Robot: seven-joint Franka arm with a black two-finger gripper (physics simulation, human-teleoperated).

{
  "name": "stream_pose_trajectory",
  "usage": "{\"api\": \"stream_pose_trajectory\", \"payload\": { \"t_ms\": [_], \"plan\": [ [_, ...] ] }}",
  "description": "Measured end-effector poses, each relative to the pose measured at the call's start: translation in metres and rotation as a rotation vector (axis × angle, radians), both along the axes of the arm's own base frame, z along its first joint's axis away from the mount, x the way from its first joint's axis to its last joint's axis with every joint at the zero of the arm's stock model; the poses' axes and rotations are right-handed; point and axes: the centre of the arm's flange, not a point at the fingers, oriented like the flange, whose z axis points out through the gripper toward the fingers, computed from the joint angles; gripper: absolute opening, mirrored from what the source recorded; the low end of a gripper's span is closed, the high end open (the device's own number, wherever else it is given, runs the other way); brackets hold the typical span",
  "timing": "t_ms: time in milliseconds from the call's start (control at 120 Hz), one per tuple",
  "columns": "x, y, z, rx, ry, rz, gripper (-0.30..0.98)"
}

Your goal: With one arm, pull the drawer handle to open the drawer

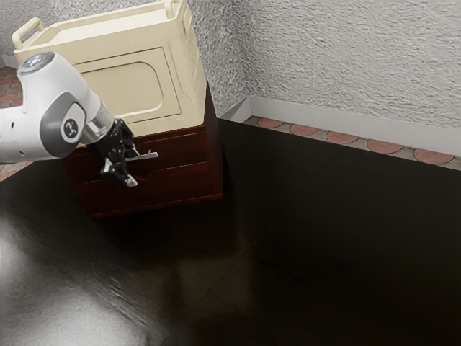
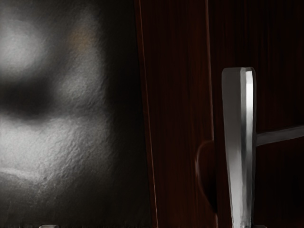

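My gripper [image 1: 132, 167] stands open at the front of the dark red-brown cabinet, its two fingers well apart, one above the other. The silver bar handle [image 1: 150, 155] sticks out from the upper drawer [image 1: 189, 149], beside the upper finger. That drawer's front looks flush with the cabinet. In the wrist view the handle [image 2: 239, 142] runs down to the lower edge, close to one fingertip of the gripper [image 2: 154, 226] and far from the other. Whether that fingertip touches the handle I cannot tell.
A cream storage box [image 1: 137, 86] with side handles rests on top of the cabinet. Below the upper drawer is a second front [image 1: 169, 187]. The cabinet stands on a glossy black table [image 1: 302, 238], with a textured grey wall [image 1: 346, 58] behind.
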Motion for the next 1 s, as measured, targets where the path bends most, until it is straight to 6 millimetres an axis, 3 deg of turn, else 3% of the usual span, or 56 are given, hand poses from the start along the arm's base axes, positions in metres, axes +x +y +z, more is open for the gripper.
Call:
{"api": "stream_pose_trajectory", "payload": {
  "t_ms": [308, 1000],
  "plan": [
    [-0.007, -0.005, -0.005, -0.008, 0.008, 0.000, 0.37],
    [-0.045, -0.029, 0.002, -0.006, 0.011, 0.003, 0.35]
  ]
}}
